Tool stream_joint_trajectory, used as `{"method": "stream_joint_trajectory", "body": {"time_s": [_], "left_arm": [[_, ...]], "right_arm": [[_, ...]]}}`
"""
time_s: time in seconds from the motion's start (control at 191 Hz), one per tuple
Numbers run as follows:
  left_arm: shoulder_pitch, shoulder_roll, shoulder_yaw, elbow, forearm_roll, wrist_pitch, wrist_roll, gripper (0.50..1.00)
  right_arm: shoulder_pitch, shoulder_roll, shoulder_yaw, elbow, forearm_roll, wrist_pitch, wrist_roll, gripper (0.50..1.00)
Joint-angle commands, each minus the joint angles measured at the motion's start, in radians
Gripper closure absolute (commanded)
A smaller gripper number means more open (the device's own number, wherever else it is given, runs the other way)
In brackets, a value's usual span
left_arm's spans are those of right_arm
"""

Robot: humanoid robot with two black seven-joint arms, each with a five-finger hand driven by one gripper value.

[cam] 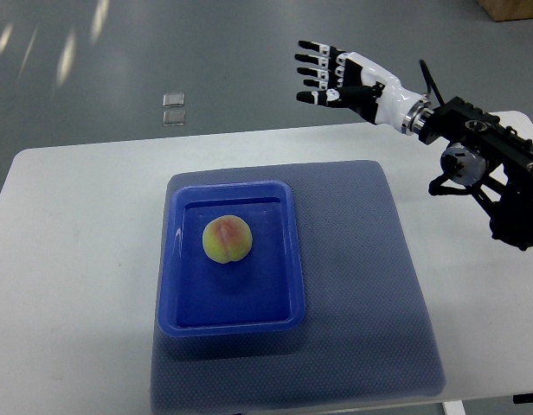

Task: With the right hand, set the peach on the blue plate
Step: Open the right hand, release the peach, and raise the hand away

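Worktop (76, 259): white, rounded corners.
Mat (362, 285): blue-grey, textured, rectangular, flat on the worktop.
On the mat: blue rectangular plastic plate (176, 259).

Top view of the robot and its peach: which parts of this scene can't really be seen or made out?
- Left arm: absent from the top view, out of frame.
- Right hand: fingers spread, empty; its arm is cut off by the right edge.
- Peach: its underside on the blue plate is hidden by the fruit itself.
- Grey mat: front edge cut off at the bottom.
- Two small clear squares on the floor: too small to identify.
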Motion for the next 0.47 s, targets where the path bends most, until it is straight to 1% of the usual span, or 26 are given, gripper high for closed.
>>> {"method": "stream_joint_trajectory", "body": {"time_s": [0.0,0.084,0.188,0.319,0.361,0.46], "left_arm": [[0.001,0.000,0.000,0.001,-0.001,0.001,0.000,0.500],[0.001,0.000,0.000,0.000,0.000,0.001,0.000,0.500],[-0.001,0.000,0.000,0.000,0.000,0.001,0.001,0.500],[-0.001,0.000,0.000,0.000,0.000,0.001,0.000,0.500],[-0.001,0.000,0.000,0.001,0.000,0.001,0.000,0.500],[0.001,0.000,0.000,0.001,0.000,0.001,0.000,0.500]], "right_arm": [[-0.091,0.056,0.144,-0.044,0.159,0.003,0.001,0.570],[-0.122,0.094,0.206,-0.072,0.269,0.009,0.001,0.570],[-0.157,0.122,0.221,-0.093,0.355,0.009,0.005,0.570],[-0.191,0.152,0.221,-0.110,0.387,0.015,0.090,0.570],[-0.196,0.159,0.221,-0.112,0.389,0.015,0.100,0.570],[-0.202,0.163,0.221,-0.113,0.394,0.015,0.102,0.570]]}}
